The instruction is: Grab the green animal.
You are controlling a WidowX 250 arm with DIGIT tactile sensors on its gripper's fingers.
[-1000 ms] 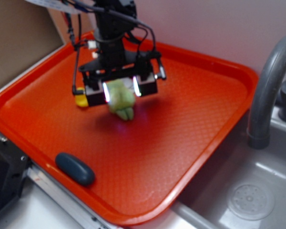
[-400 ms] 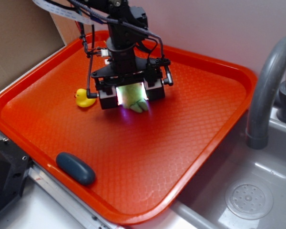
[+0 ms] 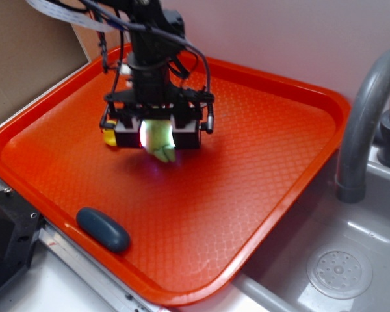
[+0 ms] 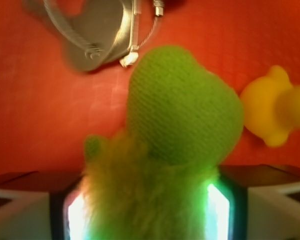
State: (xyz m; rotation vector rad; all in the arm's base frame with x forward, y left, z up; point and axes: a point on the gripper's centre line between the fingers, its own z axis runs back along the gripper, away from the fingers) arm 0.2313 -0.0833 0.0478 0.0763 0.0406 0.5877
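The hand (image 3: 157, 133) grips the green animal (image 3: 158, 139) between its lit fingers (image 4: 224, 206); the toy's feet poke out beneath them, above the tray (image 3: 247, 162).

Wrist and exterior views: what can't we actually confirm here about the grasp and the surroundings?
- Green animal, exterior: upper body hidden behind the gripper; whether it is lifted off the tray cannot be told.
- Green animal, wrist: lower body blurred, cut by the bottom edge.
- Key ring, wrist: cut by the top edge, blurred.
- Duck, exterior: mostly hidden by the gripper; in wrist, blurred.
- Faucet: cut by the right edge.
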